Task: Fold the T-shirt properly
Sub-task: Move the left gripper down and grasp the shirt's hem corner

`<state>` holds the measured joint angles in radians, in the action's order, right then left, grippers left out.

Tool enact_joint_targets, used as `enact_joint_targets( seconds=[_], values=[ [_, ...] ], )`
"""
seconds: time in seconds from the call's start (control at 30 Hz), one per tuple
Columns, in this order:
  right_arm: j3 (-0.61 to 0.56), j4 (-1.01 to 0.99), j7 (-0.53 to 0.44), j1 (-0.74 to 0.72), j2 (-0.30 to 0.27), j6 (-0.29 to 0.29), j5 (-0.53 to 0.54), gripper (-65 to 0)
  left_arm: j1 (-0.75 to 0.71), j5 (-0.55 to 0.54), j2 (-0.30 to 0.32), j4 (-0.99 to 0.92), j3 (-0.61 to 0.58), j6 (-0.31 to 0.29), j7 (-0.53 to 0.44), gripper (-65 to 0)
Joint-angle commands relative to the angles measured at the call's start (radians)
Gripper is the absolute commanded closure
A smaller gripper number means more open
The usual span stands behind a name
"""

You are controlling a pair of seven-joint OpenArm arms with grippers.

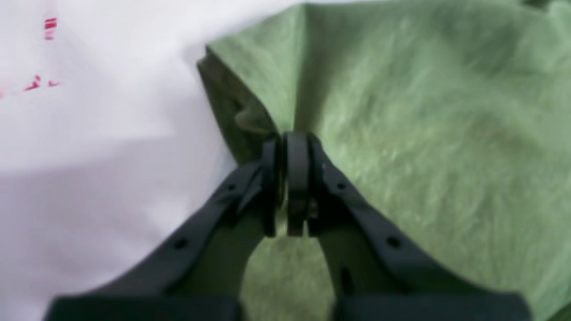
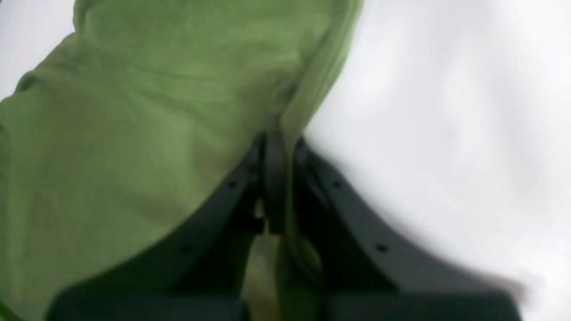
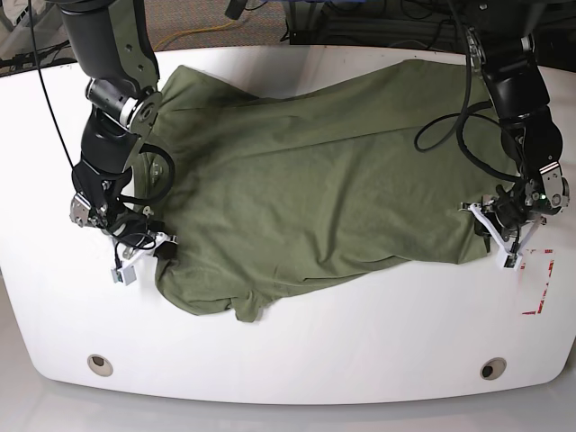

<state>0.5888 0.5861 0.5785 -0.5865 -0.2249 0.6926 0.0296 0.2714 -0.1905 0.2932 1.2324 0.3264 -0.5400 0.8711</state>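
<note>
The olive-green T-shirt (image 3: 315, 198) lies spread and wrinkled across the white table (image 3: 360, 351). My left gripper (image 3: 479, 229), on the base view's right, is shut on the shirt's right edge; in the left wrist view the gripper (image 1: 290, 138) pinches a raised fold of the shirt (image 1: 424, 133). My right gripper (image 3: 165, 249), on the base view's left, is shut on the shirt's left lower edge; in the right wrist view the gripper (image 2: 274, 138) clamps a fold of the shirt (image 2: 134, 133). A sleeve (image 3: 243, 306) pokes out at the shirt's front edge.
Red tape marks (image 3: 540, 288) sit on the table at the right, also in the left wrist view (image 1: 44, 53). Two round holes (image 3: 100, 364) (image 3: 491, 368) lie near the table's front edge. Cables (image 3: 450, 126) hang over the shirt's right part.
</note>
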Motion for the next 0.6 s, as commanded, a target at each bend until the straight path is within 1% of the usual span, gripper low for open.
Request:
enact_joint_targets(
  seconds=[0.0, 0.1, 0.2, 0.23, 0.3, 0.37, 0.57],
  values=[
    [-0.045, 0.011, -0.005, -0.026, -0.009, 0.006, 0.011, 0.0, 0.022, -0.002, 0.014, 0.024, 0.004, -0.007, -0.013, -11.5],
    [-0.076, 0.011, -0.005, -0.022, -0.009, 0.006, 0.013, 0.0, 0.021, -0.002, 0.019, 0.022, 0.009, -0.007, -0.013, -26.9],
    [-0.076, 0.013, -0.007, -0.003, -0.008, 0.006, 0.014, 0.0, -0.005, 0.000, 0.022, 0.022, 0.015, -0.004, -0.014, -39.3],
    [-0.076, 0.013, -0.008, 0.000, -0.008, 0.006, 0.014, 0.0, -0.007, 0.000, 0.025, 0.022, 0.032, -0.002, -0.014, -41.5],
    [-0.076, 0.013, -0.008, 0.001, -0.008, 0.006, 0.014, 0.0, -0.010, 0.000, 0.041, 0.014, 0.070, -0.004, -0.017, -44.6],
    [-0.076, 0.013, -0.008, 0.003, -0.008, 0.006, 0.014, 0.0, -0.007, 0.001, 0.042, 0.002, 0.092, -0.005, -0.019, -46.5],
    [-0.076, 0.013, -0.008, 0.000, -0.008, 0.006, 0.014, 0.0, 0.010, 0.001, 0.042, -0.067, 0.090, -0.007, -0.039, -47.1]
  ],
)
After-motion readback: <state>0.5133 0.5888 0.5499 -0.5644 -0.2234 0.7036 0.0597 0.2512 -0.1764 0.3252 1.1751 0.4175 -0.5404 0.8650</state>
